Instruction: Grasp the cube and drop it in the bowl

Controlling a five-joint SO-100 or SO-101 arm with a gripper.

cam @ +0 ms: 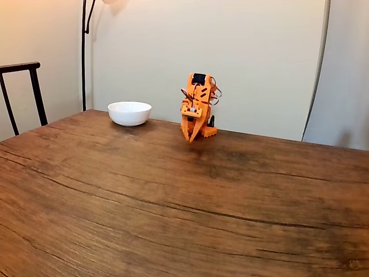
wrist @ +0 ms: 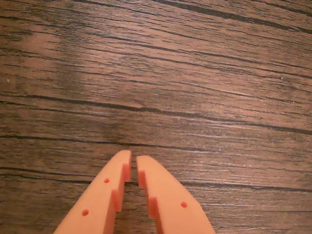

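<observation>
Fixed view: the orange arm (cam: 197,104) sits folded at the far edge of the wooden bench (cam: 173,208), close to the pale wall (cam: 230,52). Its claw (cam: 192,138) points down at the bench top, tips just above or at the surface; contact cannot be confirmed at this size.

The white bowl (cam: 130,112) stands upright on the bench, to the left of the arm in this view and apart from it. Its interior cannot be seen from this angle.

Wrist view: the claw (wrist: 133,158) enters from the bottom edge. Its two orange fingers (wrist: 102,195) are drawn nearly together, with only a thin slit between the tips. Nothing is held between them. Beyond the tips lies bare dark wood grain (wrist: 156,73).

The blue cube cannot be located in either view; its position cannot be stated.

Other items, fixed view: a dark chair back (cam: 23,86) at the left edge, and a thin black pole (cam: 84,57) standing upright against the wall behind the bowl.
</observation>
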